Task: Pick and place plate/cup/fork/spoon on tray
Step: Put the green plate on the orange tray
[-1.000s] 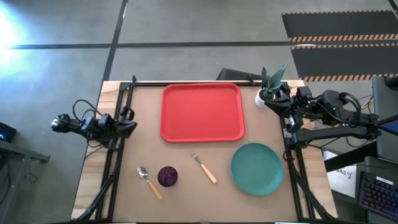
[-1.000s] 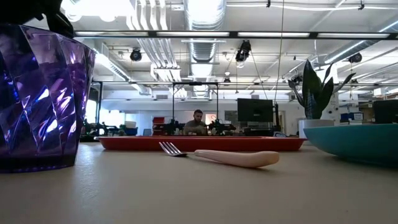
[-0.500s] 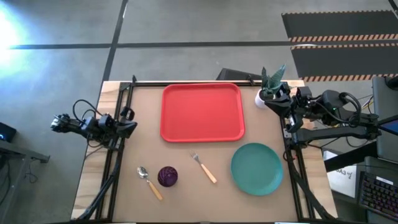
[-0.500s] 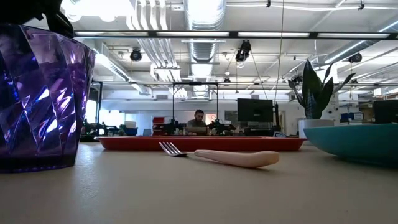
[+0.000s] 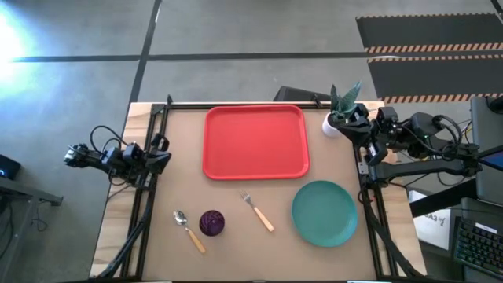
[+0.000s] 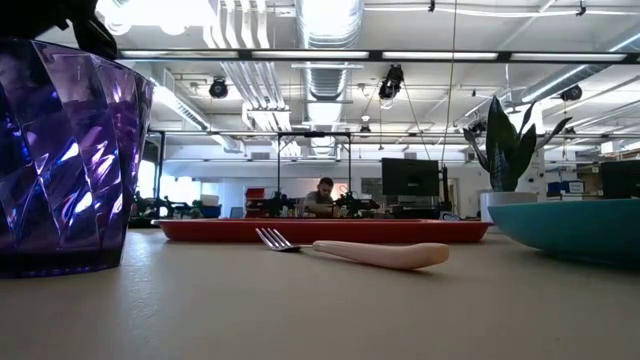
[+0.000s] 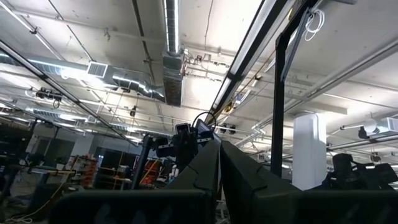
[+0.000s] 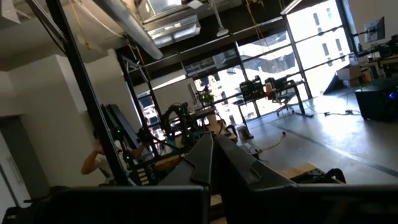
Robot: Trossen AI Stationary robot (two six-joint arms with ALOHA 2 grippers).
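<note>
Red tray (image 5: 255,143) bare, left gripper (image 5: 163,156) and right gripper (image 5: 351,126) closed, empty, well apart from tableware

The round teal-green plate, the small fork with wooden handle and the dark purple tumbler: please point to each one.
Round teal-green plate (image 5: 324,212), high view, its centre.
Small wooden-handled fork (image 5: 258,212), high view, mid-length.
Dark purple tumbler (image 5: 211,223), high view, its middle.

This is a large open robotics lab or industrial workspace. Exposed silver ducts (image 6: 325,60) and long strip lights (image 7: 249,50) run across a high bare ceiling, and the floor is polished concrete (image 5: 236,31) with striped hazard matting (image 5: 428,47). Beyond the surface, a person (image 6: 322,197) sits among monitors (image 6: 410,178), metal frames and cabled equipment, near tall windows (image 8: 280,56).
</note>
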